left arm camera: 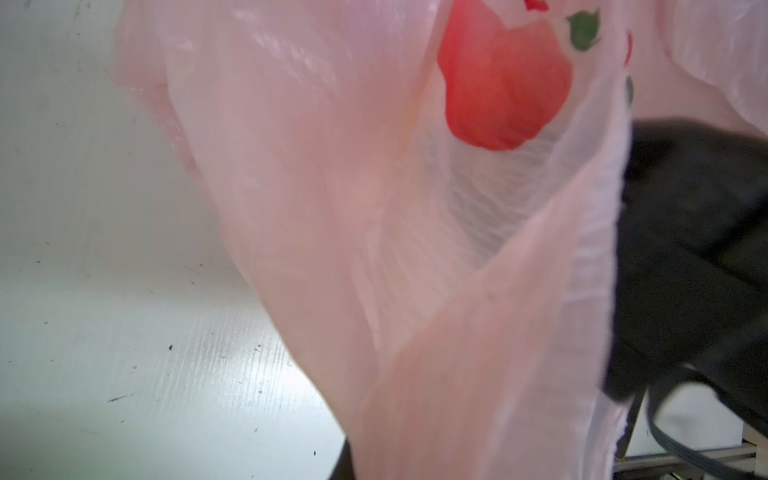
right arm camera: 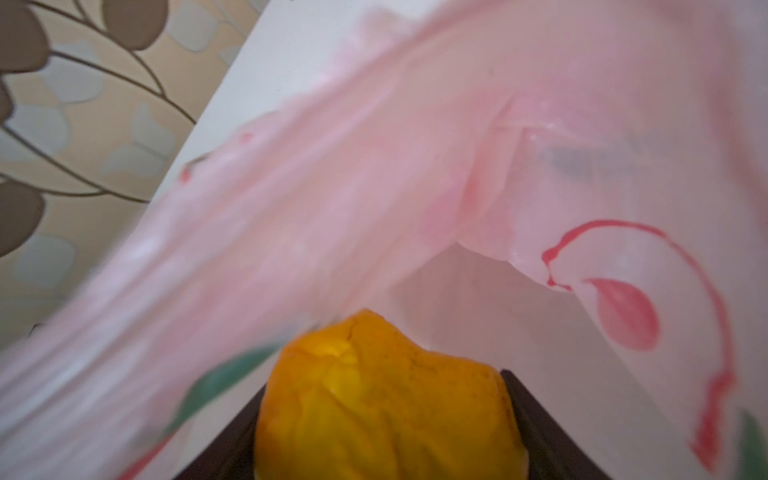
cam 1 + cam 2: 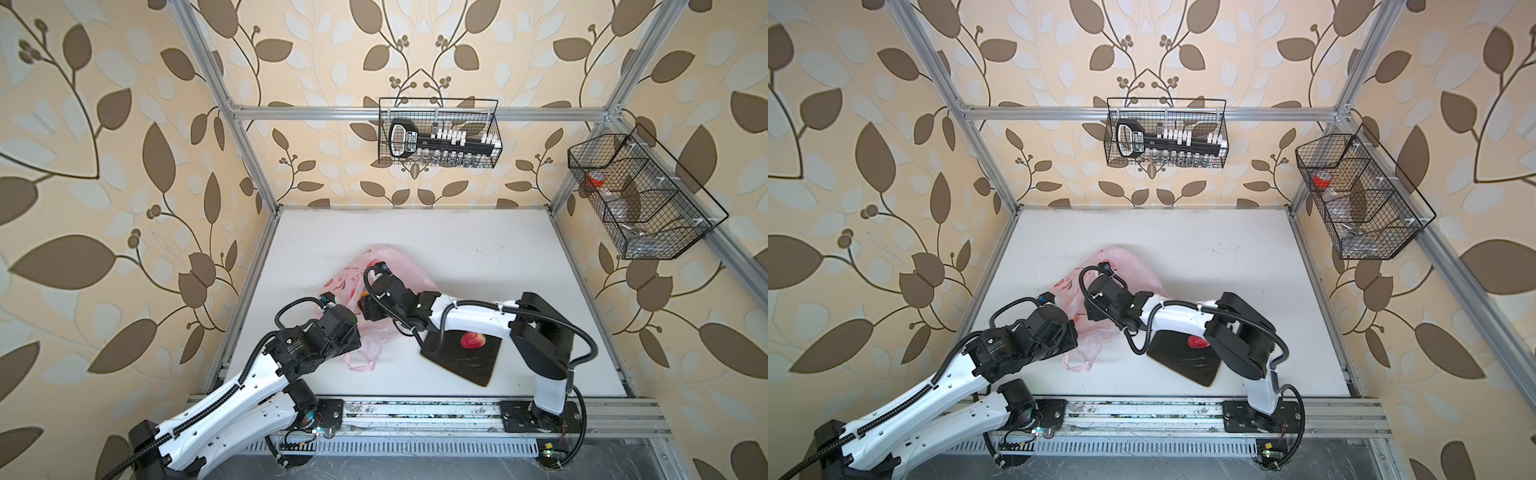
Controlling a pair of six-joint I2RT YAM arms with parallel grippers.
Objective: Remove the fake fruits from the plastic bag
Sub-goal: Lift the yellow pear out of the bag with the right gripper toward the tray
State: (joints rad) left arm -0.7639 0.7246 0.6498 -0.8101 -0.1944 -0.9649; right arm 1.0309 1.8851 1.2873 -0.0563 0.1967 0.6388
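Right wrist view: my right pincer (image 2: 385, 380) is clamped on a glossy yellow-orange blocky, lobed plastic fruit (image 2: 374, 419), like a bell pepper, one dark finger on each flank, at the mouth of the thin translucent pale pink plastic bag (image 2: 415, 145). My left pincer (image 3: 353, 326) is closed and, as far as I can judge, pinches the bag's film to hold it up (its fingers are hidden behind the plastic). One red plastic fruit (image 3: 472, 340) already lies on the square black plate (image 3: 465, 365) on the white table (image 3: 498, 257); any others inside the bag I cannot see. I expect the fruit to be light, hard and slick, so the hold belongs across its widest part. The film is limp and clingy, likely to drag along with it if I pull fast.
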